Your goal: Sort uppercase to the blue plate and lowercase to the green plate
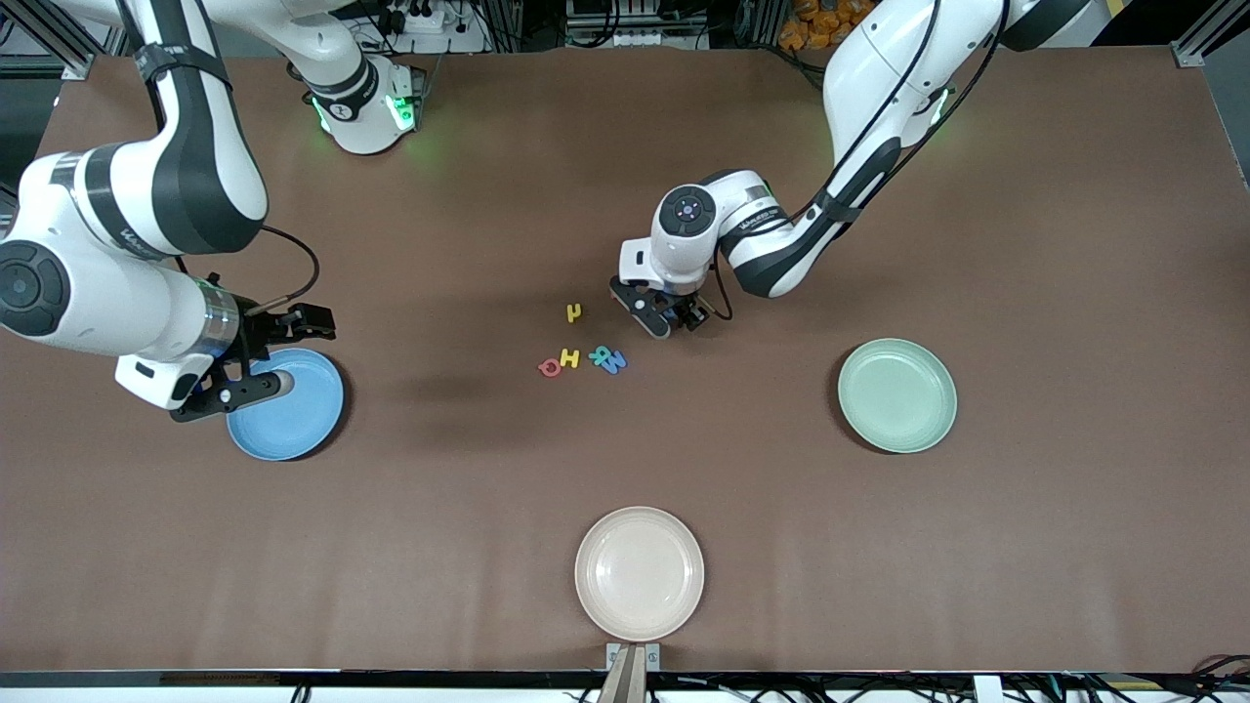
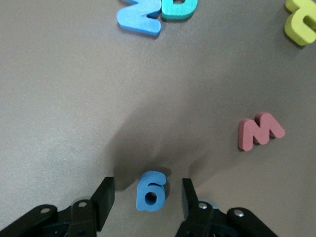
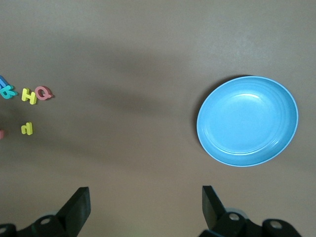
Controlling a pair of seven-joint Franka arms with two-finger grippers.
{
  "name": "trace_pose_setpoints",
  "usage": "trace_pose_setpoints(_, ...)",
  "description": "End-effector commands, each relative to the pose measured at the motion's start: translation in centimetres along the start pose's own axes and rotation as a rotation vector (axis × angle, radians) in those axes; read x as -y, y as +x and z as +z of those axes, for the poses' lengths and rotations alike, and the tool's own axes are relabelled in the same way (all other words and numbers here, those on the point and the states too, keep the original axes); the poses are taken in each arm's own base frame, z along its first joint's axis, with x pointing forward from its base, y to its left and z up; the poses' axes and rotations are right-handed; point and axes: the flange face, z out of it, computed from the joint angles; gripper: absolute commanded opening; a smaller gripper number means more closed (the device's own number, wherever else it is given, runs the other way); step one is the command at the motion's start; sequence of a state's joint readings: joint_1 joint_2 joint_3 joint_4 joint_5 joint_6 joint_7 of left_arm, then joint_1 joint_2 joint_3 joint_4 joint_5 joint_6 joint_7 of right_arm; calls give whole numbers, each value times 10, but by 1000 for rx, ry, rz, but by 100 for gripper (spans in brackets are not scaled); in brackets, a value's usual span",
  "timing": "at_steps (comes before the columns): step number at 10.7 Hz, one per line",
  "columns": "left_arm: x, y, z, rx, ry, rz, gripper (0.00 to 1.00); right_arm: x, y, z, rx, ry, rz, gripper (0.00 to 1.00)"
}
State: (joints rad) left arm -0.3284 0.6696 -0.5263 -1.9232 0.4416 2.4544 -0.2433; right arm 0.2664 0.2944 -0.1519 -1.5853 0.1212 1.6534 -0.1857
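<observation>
No letter is seen on the blue plate (image 1: 289,410) or the green plate (image 1: 898,394), so the sorting is judged to be at its very start, with every letter left to move. The left gripper (image 2: 148,201) is lowered to the table among the letters, its jaws part open with a finger on each side of the blue g (image 2: 150,191); gaps are seen on both sides, so the g is straddled but not yet gripped. The red w (image 2: 259,131) lies on the table near the g. In the front view both are hidden by the left arm. The yellow n (image 1: 575,312) lies beside the gripper, and nearer the front camera a row is formed by the red Q (image 1: 550,367), yellow H (image 1: 570,358), teal R (image 1: 603,354) and a blue letter (image 1: 615,362) touching the R. A fourth lowercase letter cannot be made out. The right gripper (image 1: 256,353) waits over the blue plate's rim at the right arm's end of the table, jaws wide apart and empty. A beige plate (image 1: 640,573) sits nearest the camera, unused.
</observation>
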Motion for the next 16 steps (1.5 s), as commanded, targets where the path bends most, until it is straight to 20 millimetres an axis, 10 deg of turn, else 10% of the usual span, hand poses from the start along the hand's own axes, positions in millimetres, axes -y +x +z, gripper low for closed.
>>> trace_pose_setpoints(1, -2, -4, 5, 4, 36, 18, 63, 1, -1, 1, 4, 22, -5, 100)
trace_pose_setpoints(2, -2, -5, 6, 6, 40, 26, 60, 1, -1, 0, 2, 22, -5, 100)
trace_pose_setpoints(6, -2, -4, 5, -1, 61, 58, 0, 1, -1, 0, 4, 23, -5, 100)
trace_pose_setpoints(7, 4, -5, 4, -1, 64, 47, 0, 1, -1, 1, 5, 24, -5, 100)
trace_pose_setpoints(11, 144, -23, -75, 31, 165, -157, 0, 30, 2, 2, 9, 16, -47, 100)
trace_pose_setpoints(16, 319, -97, -99, 22, 127, -459, 0, 164, 59, 79, -51, -14, -162, 100)
